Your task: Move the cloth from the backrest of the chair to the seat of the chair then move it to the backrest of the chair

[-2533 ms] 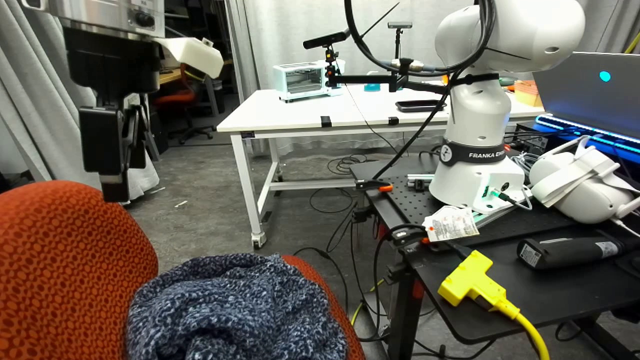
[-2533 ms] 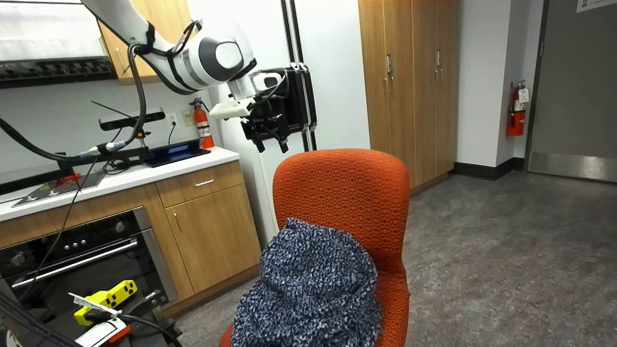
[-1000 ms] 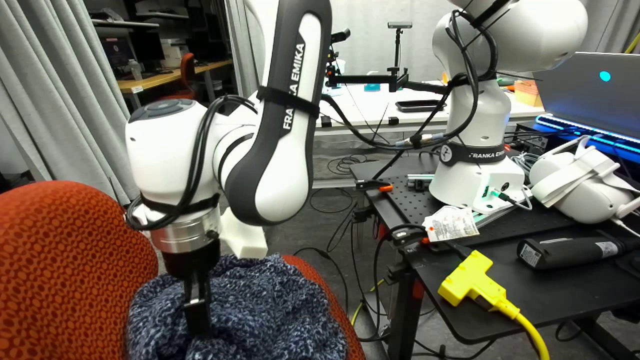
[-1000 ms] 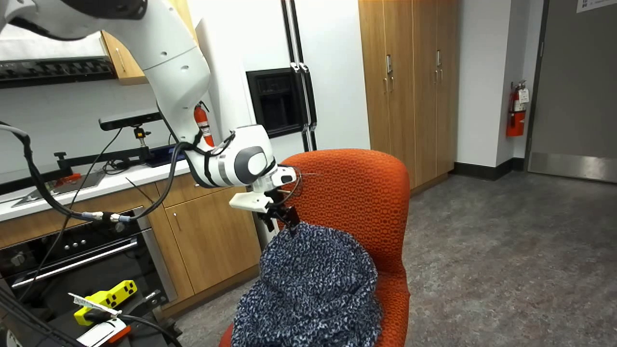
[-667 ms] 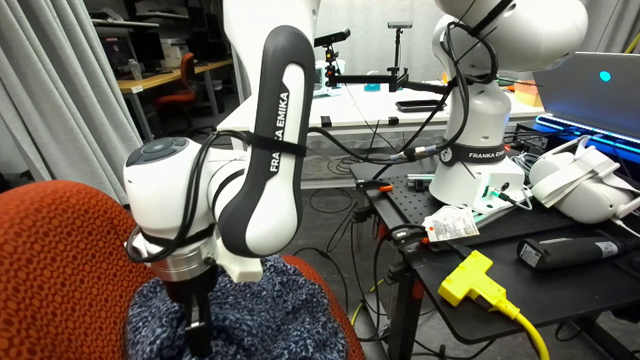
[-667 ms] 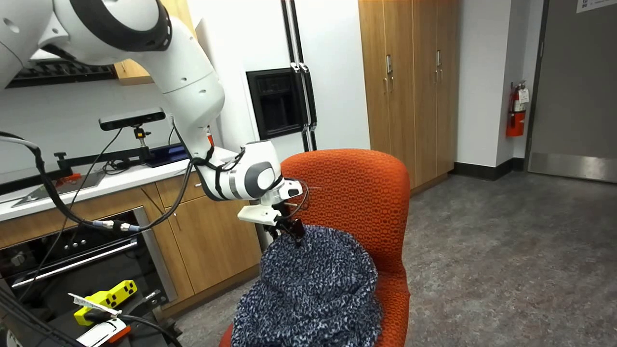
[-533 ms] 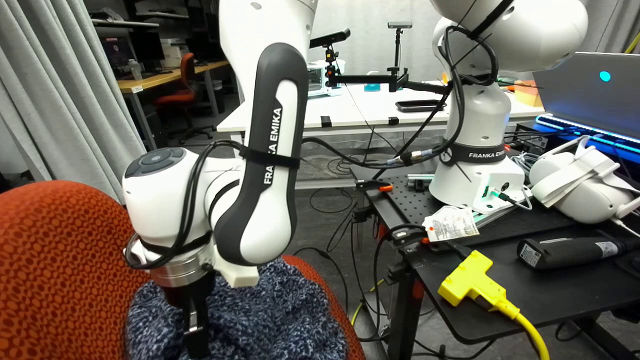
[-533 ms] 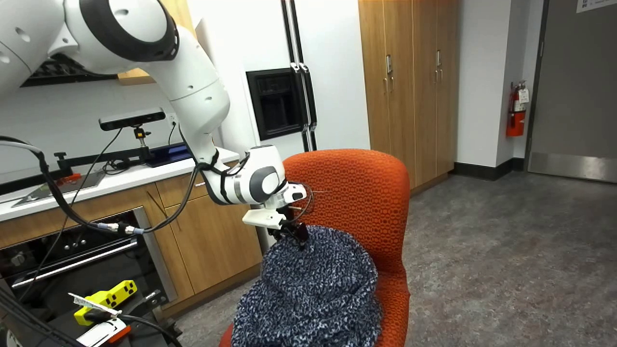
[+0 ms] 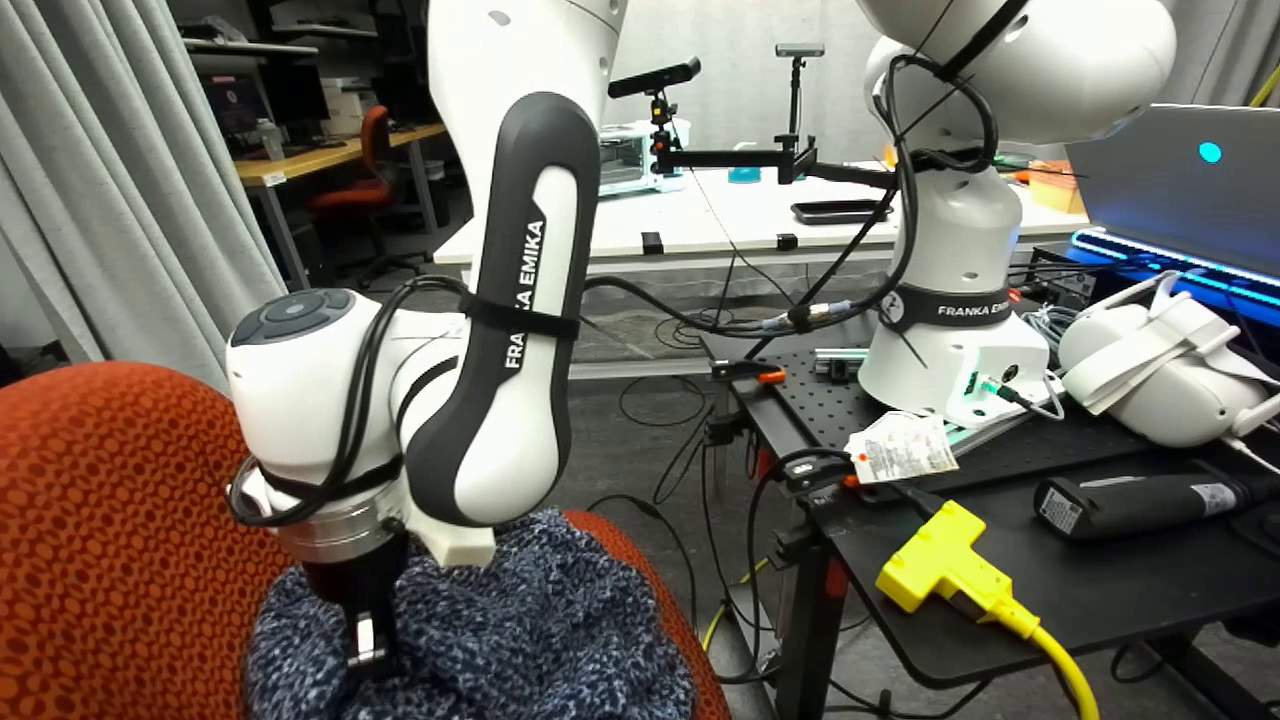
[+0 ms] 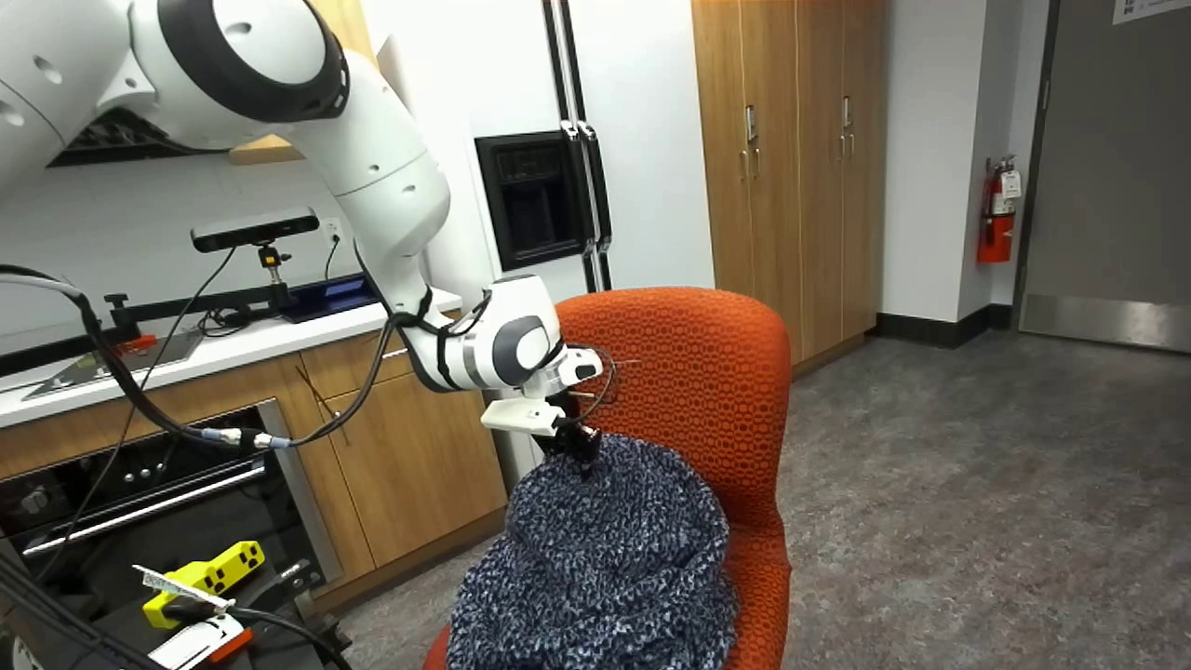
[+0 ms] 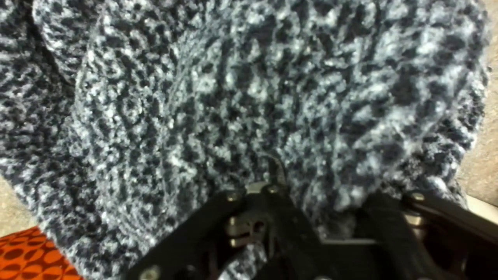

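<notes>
The cloth (image 10: 623, 558) lies heaped in folds on the seat (image 10: 761, 577) of the chair (image 10: 726, 335). In both exterior views its rear edge borders the backrest (image 9: 110, 520); whether the two touch cannot be determined. The gripper (image 11: 327, 194) is directed downward, its tips in the folds at the part of the heap nearer the backrest. In the wrist view the fingers (image 11: 295, 237) stand apart, with fabric bulging into the gap and lapping over one tip. Whether they clamp the fabric cannot be determined.

A white block (image 10: 521, 416) is mounted just above the gripper. The arm (image 9: 505, 480) reaches over the chair from its base (image 9: 930, 370), which stands on the black table (image 9: 1130, 590). A yellow power strip (image 9: 930, 560) lies near the edge of this table. Beside the base rests a headset (image 9: 1160, 370); a laptop (image 9: 1180, 190) stands behind it. Farther back, a white table (image 9: 730, 225) carries a toaster oven (image 9: 628, 160).

In an exterior view, a fridge (image 10: 642, 167) stands behind the chair, with a cabinet (image 10: 772, 186) beside it. An extinguisher (image 10: 997, 223) hangs near a door (image 10: 1107, 186).
</notes>
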Tool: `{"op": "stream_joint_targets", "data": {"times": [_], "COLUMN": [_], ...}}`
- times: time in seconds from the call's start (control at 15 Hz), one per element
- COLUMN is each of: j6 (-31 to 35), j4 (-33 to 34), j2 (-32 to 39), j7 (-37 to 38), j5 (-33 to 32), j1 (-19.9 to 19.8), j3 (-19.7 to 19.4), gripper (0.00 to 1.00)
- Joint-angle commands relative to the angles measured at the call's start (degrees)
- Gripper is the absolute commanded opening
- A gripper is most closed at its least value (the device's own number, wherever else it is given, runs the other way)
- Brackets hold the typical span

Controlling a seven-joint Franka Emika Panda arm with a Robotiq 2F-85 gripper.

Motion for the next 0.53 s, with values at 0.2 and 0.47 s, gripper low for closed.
{"op": "stream_joint_targets", "data": {"times": [0.2, 0.47], "j6": [-3.04, -6.06], "j4": [-10.57, -13.93], "j2": [-16.16, -26.91], "j7": [1.63, 1.71], "j5": [2.85, 4.98], "j1": [1.46, -0.10], "j3": [0.17, 1.23], "gripper": [0.00, 0.01]}}
